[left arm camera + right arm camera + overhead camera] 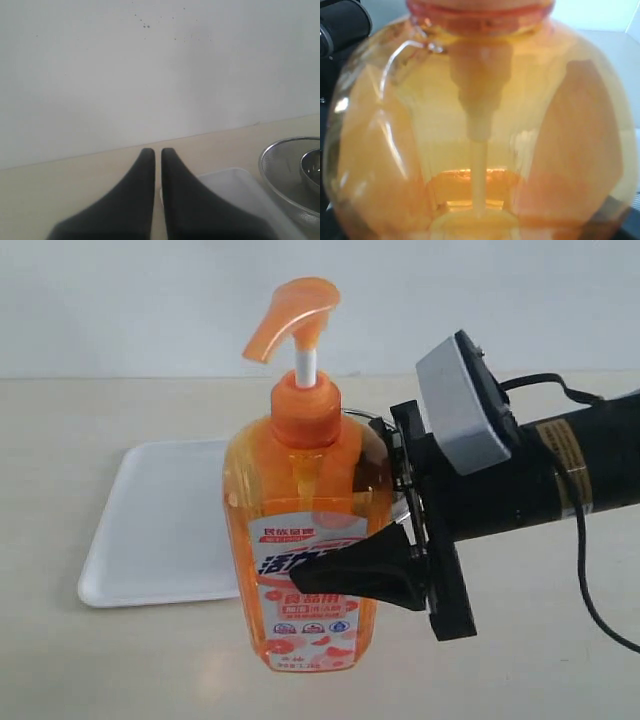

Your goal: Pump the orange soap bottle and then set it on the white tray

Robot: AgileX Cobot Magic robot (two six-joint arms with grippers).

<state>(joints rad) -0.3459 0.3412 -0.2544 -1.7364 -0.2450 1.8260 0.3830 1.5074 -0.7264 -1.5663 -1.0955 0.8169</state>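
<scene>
The orange soap bottle [300,540] is held upright off the table in the front middle of the exterior view, with its orange pump head [295,315] raised on a white stem. My right gripper [352,520] comes in from the right and is shut on the bottle's body. One black finger [380,570] lies across the label and the other is behind the bottle. In the right wrist view the bottle [480,125] fills the picture. Behind and left of the bottle lies the white tray [160,520]. My left gripper [157,152] is shut and holds nothing, with the tray [235,195] beside it.
A round steel mesh strainer [285,175] with a shiny bowl [312,167] inside it sits beyond the tray's end. The beige table [80,660] runs back to a pale wall [150,75]. The right arm's cable [590,590] hangs at the right edge.
</scene>
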